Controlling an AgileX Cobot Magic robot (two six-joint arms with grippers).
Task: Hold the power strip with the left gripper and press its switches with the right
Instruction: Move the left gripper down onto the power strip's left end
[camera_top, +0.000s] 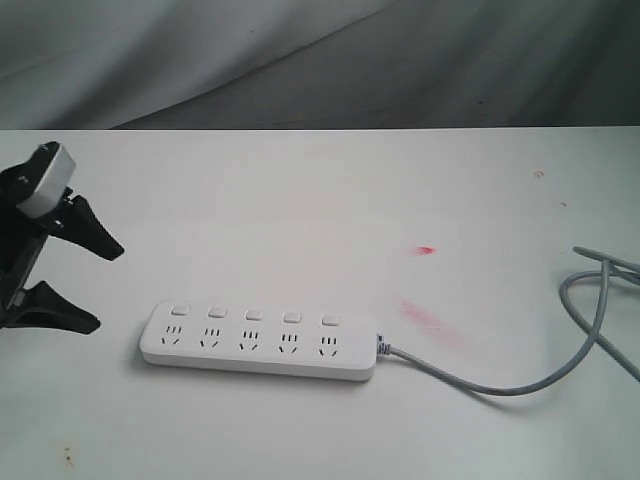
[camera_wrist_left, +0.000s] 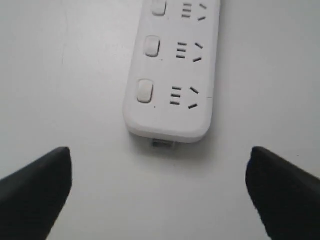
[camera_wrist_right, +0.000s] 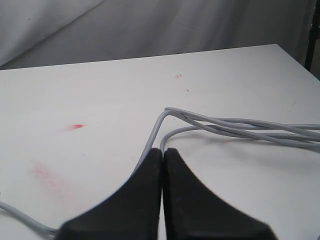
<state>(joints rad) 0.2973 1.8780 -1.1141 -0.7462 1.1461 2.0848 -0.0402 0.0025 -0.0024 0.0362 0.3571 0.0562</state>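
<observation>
At the frame's left my left gripper (camera_top: 108, 288) gaped empty near the power strip (camera_top: 258, 340), hold not yet made; clamping its end looked next.

Open table (camera_top: 300, 200) around power strip (camera_top: 258, 342), grey cable (camera_top: 500, 391) looping past its right end

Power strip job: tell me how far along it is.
Done: nothing yet. The power strip lies free on the table, with nothing touching its switches. In hand: the left gripper, open, hangs off the strip's cable-free end, not touching it. The right gripper is shut near the grey cable, with no switch in its view. Left: grip the strip, then press the five switches.
</observation>
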